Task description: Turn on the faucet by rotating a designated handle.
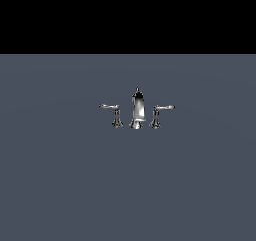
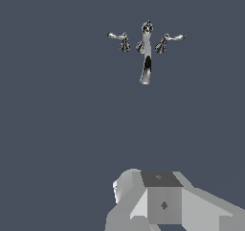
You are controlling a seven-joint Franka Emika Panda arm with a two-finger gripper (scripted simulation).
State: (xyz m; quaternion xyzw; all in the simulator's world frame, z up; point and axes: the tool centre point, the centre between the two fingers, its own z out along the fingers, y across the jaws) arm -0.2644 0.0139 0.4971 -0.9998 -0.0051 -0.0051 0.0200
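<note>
The faucet (image 1: 137, 110) is a small chrome three-piece set on a grey-blue floor, with a tall tapering spout in the middle. The handle (image 1: 164, 107) is the thin lever on a short flared post at the exterior view's right of the spout. It lies about level and points outward. Its twin lever (image 1: 109, 106) mirrors it at the left. The faucet also shows in the wrist view (image 2: 146, 57), far off, with a lever on each side of the spout; I cannot tell which of those is the handle. No gripper fingers show in either view.
A pale grey blocky part of the arm (image 2: 162, 201) fills one edge of the wrist view, well apart from the faucet. The grey-blue floor (image 1: 60, 185) spreads all round the set. Black background lies beyond it.
</note>
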